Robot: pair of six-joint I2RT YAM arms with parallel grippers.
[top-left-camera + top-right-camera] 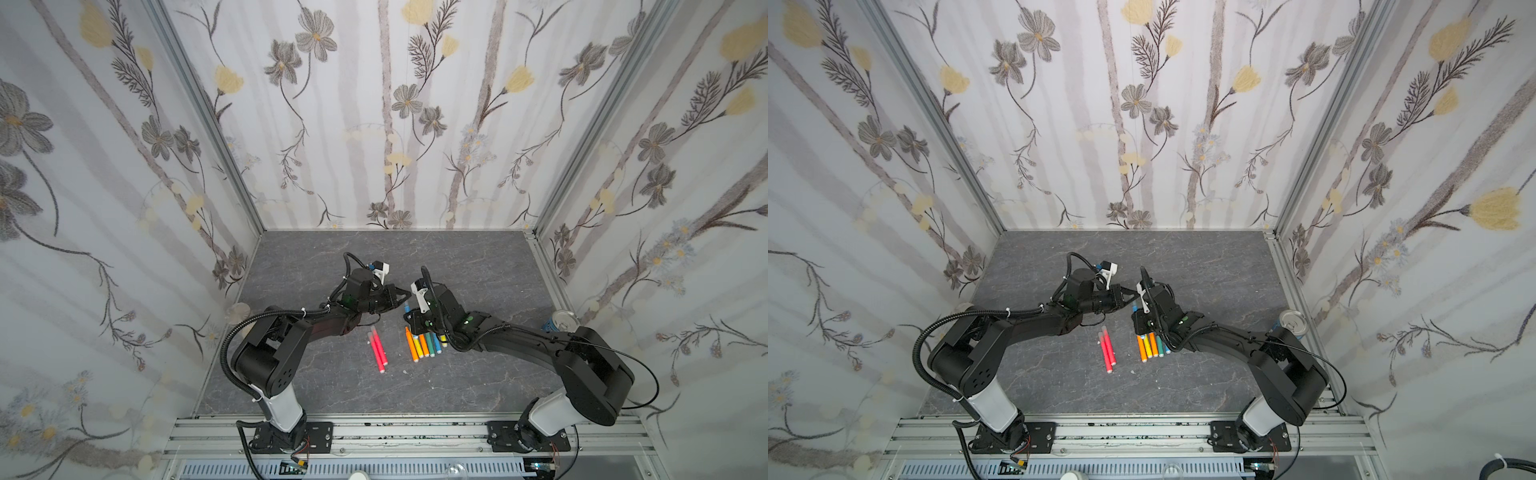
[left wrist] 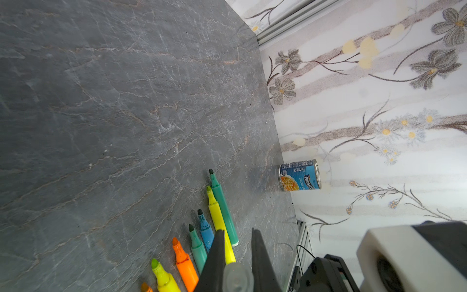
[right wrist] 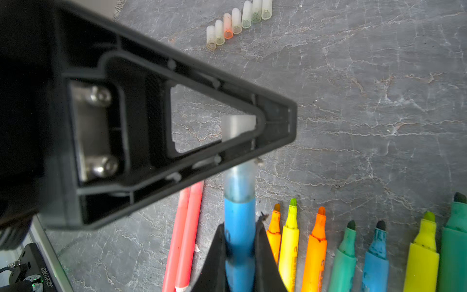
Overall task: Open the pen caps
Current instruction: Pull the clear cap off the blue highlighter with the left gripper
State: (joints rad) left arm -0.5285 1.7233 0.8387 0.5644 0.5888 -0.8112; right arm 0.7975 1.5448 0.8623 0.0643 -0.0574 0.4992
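Only right wrist view shows loose caps (image 3: 238, 21), right jaws pinch blue pen (image 3: 239, 227), left jaws its cap (image 3: 238, 182)

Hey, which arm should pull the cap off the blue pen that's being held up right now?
Left. The left gripper is shut on the clear cap, while the right gripper clamps the blue pen by its barrel, so the right likely serves best as the anchor.

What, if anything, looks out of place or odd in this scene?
A blue soup can stands upright, well apart from the pens. It looks unrelated to the job. Otherwise things look tidy: the uncapped pens lie side by side, the removed caps sit in a neat row, and nothing looks spilled or damaged.
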